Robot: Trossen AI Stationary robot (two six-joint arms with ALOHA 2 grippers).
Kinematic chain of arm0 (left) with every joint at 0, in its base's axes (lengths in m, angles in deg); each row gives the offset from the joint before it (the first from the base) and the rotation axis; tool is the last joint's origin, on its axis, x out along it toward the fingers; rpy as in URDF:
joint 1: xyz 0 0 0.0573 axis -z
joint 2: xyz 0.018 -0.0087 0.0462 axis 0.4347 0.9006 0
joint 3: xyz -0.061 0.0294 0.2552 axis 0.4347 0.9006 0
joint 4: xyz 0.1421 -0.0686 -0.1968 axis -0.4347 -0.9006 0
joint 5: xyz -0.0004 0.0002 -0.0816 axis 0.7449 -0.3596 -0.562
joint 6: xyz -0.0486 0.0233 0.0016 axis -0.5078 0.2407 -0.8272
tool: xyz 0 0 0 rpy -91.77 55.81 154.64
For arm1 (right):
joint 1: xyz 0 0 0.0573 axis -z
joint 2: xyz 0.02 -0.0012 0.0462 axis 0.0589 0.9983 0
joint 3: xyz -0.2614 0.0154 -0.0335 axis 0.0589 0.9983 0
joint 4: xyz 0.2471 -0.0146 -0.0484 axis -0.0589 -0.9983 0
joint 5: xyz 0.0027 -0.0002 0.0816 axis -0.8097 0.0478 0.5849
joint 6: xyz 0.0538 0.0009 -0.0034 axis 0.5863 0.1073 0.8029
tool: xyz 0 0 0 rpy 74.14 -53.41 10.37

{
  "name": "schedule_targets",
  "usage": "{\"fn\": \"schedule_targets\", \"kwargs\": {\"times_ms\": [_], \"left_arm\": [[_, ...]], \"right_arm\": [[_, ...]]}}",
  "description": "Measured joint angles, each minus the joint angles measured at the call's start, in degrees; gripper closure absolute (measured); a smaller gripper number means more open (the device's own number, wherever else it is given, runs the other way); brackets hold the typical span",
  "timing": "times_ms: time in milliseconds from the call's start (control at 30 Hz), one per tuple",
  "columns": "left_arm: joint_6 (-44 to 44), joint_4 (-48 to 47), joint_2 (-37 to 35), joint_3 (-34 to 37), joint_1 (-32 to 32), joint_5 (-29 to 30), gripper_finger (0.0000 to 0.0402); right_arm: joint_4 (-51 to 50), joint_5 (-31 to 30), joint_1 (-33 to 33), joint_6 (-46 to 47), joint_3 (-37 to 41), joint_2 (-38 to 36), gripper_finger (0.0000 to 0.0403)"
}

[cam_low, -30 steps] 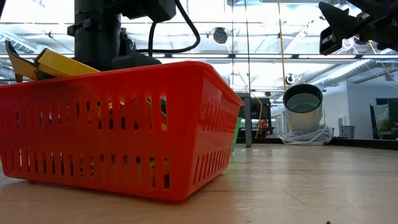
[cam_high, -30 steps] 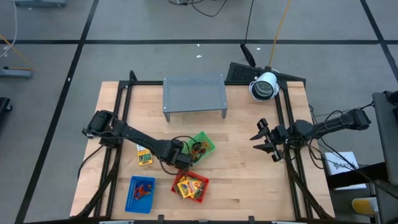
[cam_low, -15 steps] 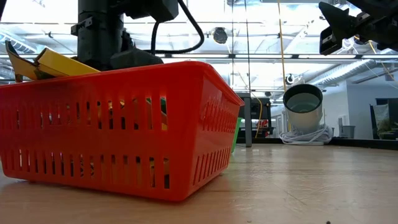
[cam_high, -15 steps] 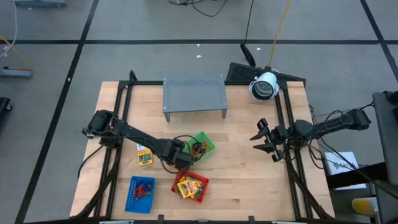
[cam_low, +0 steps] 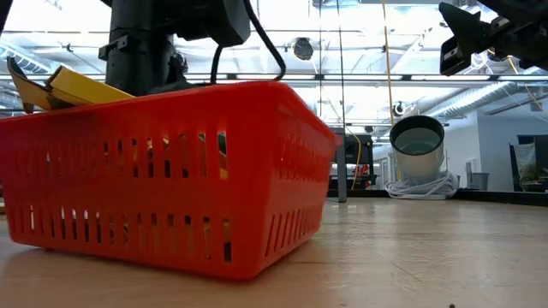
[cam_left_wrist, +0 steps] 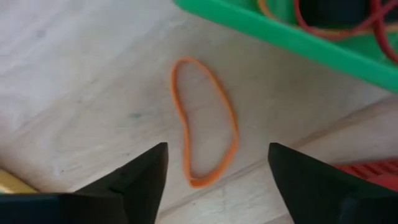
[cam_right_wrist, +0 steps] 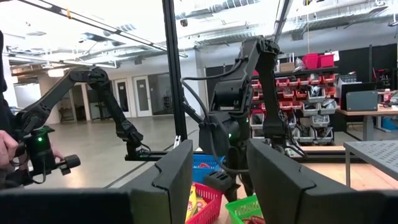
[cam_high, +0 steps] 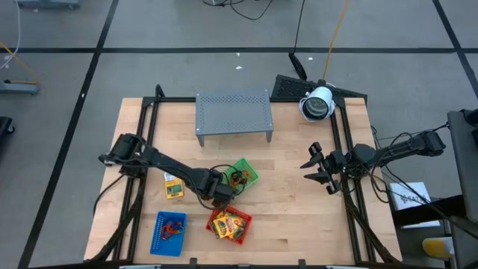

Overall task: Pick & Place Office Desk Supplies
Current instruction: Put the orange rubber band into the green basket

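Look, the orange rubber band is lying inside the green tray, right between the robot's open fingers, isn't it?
Not quite. The orange rubber band lies on the bare wooden table, just outside the green tray, not inside it. The left wrist view shows this. The rest holds: the left gripper is open, with the band between its fingers.

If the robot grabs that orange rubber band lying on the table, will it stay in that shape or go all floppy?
Probably floppy: the orange rubber band is a thin loop, already lying in a bent, uneven oval. It looks very light, so it would likely dangle. Lying flat on the wooden table, it may slip from the open left gripper.
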Motion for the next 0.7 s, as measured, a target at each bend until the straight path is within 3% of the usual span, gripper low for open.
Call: {"fn": "schedule_targets", "kwargs": {"times_ms": [267, 700], "left_arm": [[-0.3, -0.8, 0.3, 0.0, -0.1, -0.8, 0.006], [1.9, -0.1, 2.7, -0.2, -1.0, -3.7, 0.0055]], "right_arm": [[0.0, 0.0, 0.0, 0.0, 0.0, 0.0, 0.0261], [0.0, 0.0, 0.0, 0.0, 0.0, 0.0, 0.0261]]}}
